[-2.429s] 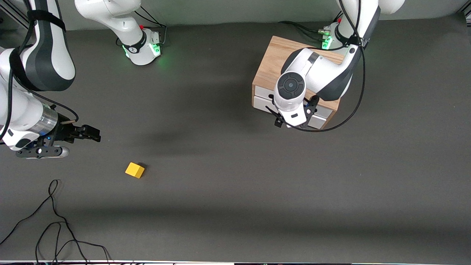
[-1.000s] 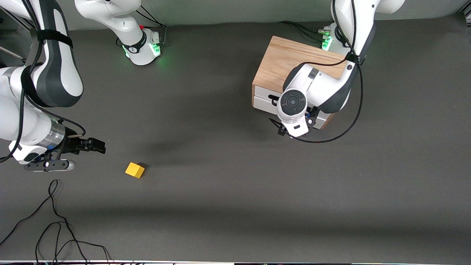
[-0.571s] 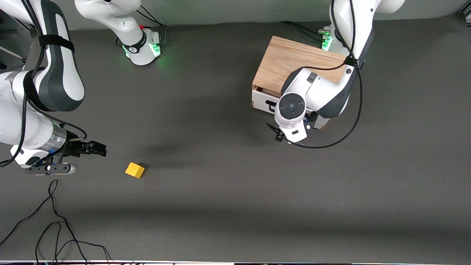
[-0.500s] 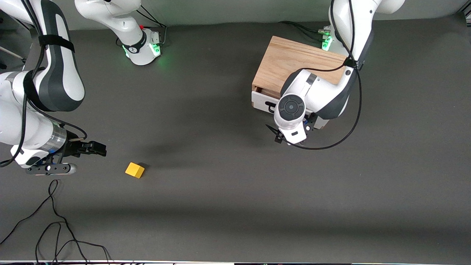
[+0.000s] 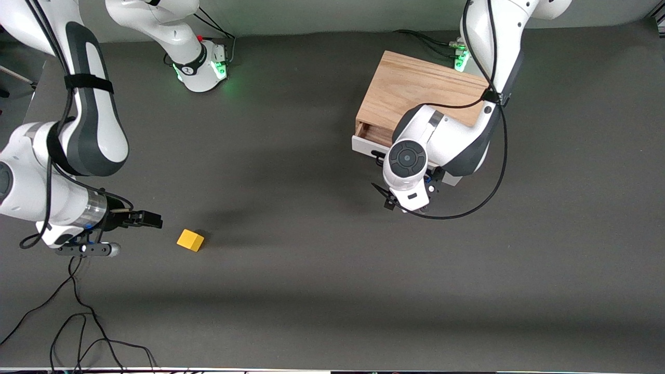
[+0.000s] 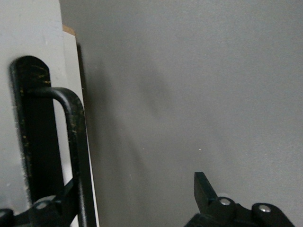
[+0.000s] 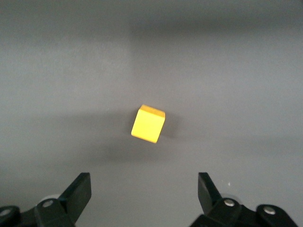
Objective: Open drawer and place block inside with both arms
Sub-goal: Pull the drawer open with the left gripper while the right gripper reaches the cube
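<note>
The yellow block [image 5: 190,240] lies on the dark table toward the right arm's end. My right gripper [image 5: 151,222] hovers high beside it, open and empty. In the right wrist view the block [image 7: 148,124] sits ahead of the gripper [image 7: 144,187], outside the jaws. The drawer [image 5: 365,147] of the oak box [image 5: 415,88] is pulled partly out. My left gripper [image 5: 409,200] is at the drawer's white front. In the left wrist view this gripper [image 6: 130,198] is open, with one finger hooked between the black handle [image 6: 78,151] and the panel.
Loose black cables [image 5: 78,311] lie on the table near the front camera at the right arm's end. The two arm bases [image 5: 202,65] stand along the table edge farthest from the camera. The left arm's elbow hangs over the box.
The drawer has slid out toward the front camera, and my left gripper moved with it. My right gripper has moved down and closer to the block.
</note>
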Robot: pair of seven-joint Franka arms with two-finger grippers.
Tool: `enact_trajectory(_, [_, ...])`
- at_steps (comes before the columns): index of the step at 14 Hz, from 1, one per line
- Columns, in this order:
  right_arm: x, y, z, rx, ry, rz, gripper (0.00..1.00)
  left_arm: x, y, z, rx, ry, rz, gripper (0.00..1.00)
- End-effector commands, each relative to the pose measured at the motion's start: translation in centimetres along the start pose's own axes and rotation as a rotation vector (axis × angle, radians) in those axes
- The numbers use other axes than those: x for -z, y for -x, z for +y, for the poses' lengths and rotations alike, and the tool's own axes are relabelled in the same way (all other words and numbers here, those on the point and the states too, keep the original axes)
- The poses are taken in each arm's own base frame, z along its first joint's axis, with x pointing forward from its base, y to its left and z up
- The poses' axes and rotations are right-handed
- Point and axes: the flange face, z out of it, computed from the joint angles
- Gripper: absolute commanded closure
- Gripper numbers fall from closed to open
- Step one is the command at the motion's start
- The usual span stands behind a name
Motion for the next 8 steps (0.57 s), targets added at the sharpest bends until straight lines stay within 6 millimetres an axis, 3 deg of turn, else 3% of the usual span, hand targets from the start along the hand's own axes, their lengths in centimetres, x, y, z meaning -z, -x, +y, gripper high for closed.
enact_trajectory(1, [-2.2,-1.7,0.1,-0.050,0.000,0.030,0.00,1.2,0.1,2.9,0.008,0.061,-0.001,0.00])
enact_trajectory(8, [-8.1,-2.0,0.5,-0.106,-0.002,0.045,0.00,2.4,0.2,4.9,0.010,0.106,-0.012,0.00])
